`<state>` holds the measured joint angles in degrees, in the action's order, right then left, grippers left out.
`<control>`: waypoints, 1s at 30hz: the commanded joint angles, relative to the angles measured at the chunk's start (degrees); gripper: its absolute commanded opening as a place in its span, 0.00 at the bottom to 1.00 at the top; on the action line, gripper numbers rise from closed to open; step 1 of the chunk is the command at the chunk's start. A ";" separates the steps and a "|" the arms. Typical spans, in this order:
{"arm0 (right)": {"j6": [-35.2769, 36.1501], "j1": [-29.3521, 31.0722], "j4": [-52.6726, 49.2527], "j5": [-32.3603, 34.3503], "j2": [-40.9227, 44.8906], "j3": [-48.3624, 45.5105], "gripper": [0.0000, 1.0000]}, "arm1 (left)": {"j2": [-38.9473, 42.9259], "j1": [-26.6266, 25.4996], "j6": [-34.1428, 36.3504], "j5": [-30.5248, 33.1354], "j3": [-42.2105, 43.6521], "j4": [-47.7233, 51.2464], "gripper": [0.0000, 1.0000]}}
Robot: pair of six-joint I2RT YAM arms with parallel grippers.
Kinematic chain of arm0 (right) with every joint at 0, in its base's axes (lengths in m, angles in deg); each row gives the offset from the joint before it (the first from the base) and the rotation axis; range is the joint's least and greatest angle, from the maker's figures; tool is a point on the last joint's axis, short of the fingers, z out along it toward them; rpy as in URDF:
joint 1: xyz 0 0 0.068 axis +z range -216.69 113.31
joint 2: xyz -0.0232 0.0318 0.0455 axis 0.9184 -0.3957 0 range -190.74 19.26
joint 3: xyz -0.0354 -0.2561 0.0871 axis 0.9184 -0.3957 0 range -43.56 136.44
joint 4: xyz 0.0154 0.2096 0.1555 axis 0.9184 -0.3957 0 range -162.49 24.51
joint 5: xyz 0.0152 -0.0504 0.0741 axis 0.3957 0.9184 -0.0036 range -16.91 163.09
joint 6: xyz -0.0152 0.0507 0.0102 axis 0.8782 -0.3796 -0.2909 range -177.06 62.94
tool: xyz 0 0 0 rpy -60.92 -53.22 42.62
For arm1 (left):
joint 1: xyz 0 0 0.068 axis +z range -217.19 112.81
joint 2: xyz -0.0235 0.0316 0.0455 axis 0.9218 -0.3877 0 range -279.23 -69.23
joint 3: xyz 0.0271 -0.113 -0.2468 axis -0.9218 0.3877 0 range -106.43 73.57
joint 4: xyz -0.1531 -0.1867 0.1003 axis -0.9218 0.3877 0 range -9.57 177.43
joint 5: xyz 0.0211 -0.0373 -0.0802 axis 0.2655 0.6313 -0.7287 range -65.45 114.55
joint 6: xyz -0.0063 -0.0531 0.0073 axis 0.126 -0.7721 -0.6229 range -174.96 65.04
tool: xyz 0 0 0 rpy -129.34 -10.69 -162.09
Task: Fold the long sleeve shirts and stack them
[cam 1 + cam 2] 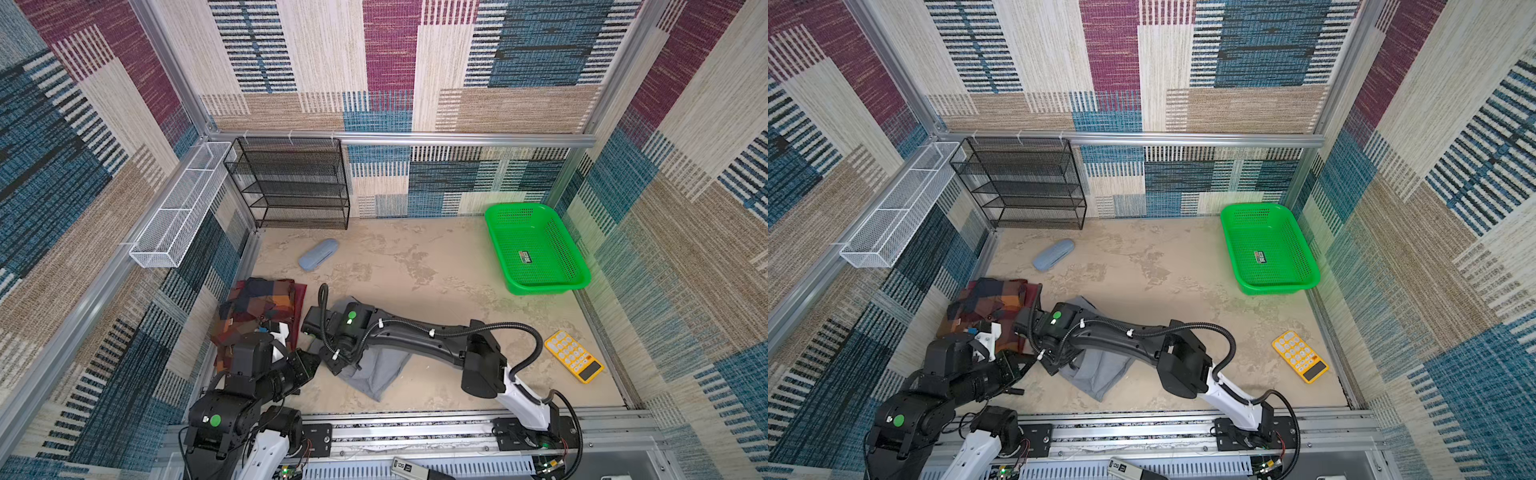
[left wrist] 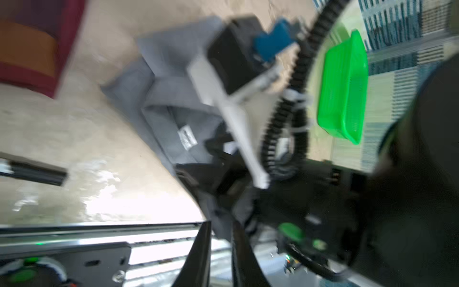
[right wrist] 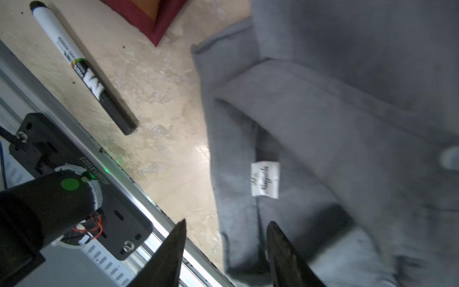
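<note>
The grey shirt (image 1: 376, 370) lies crumpled near the table's front, partly under my right arm; its white label (image 3: 264, 180) faces up. The patchwork plaid shirt (image 1: 257, 311) lies folded to its left, at the table's left edge. My right gripper (image 3: 227, 225) reaches across and hangs open over the grey shirt's edge, one finger above cloth and one above bare table, holding nothing. My left gripper (image 2: 222, 225) is just left of it in a top view (image 1: 313, 365). Its jaws stand nearly together with nothing between the tips; this view is blurred.
A black-and-white marker (image 3: 84, 67) lies on the table by the front rail (image 1: 415, 428). A blue-grey case (image 1: 318, 254) lies behind the shirts. A green basket (image 1: 536, 249) stands at back right, a yellow calculator (image 1: 574, 356) at right, a black mesh shelf (image 1: 291, 183) at back left.
</note>
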<state>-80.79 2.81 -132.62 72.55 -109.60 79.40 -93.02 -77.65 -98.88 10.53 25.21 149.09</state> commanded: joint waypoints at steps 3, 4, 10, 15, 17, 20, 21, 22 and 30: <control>1.35 -4.16 6.72 -3.10 18.20 -5.31 0.57 | 3.22 0.01 -5.13 10.36 -3.67 7.05 0.20; 1.64 -5.30 7.68 -4.05 19.43 -6.74 0.57 | 3.29 0.00 -5.98 11.22 -4.88 8.24 0.20; 3.92 -12.36 18.03 -10.96 23.91 -18.54 0.53 | 5.06 0.01 -9.41 11.91 -8.63 11.06 0.22; 6.40 -14.29 26.69 -17.42 19.17 -24.42 0.38 | 6.67 0.01 -12.00 8.46 0.08 11.92 0.22; 7.52 -14.41 29.93 -20.01 15.64 -25.01 0.32 | 7.47 0.00 -13.06 7.19 3.84 11.82 0.21; 6.69 -14.38 32.92 -22.83 10.83 -25.49 0.27 | 9.47 0.00 -14.07 7.50 7.36 11.87 0.21; 6.60 -14.30 34.39 -23.87 9.72 -26.41 0.26 | 10.23 0.00 -14.00 7.08 8.10 11.45 0.21; 5.92 -14.30 35.97 -24.33 8.59 -27.81 0.25 | 10.95 0.00 -14.19 7.01 8.13 11.46 0.21; 4.51 -8.50 36.94 -20.51 4.87 -30.90 0.26 | 11.71 0.00 -13.56 3.54 10.49 9.57 0.23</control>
<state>-75.30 -6.62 -97.83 51.68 -105.43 48.86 -80.67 -77.69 -112.21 16.60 34.65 159.34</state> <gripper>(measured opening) 0.244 0.229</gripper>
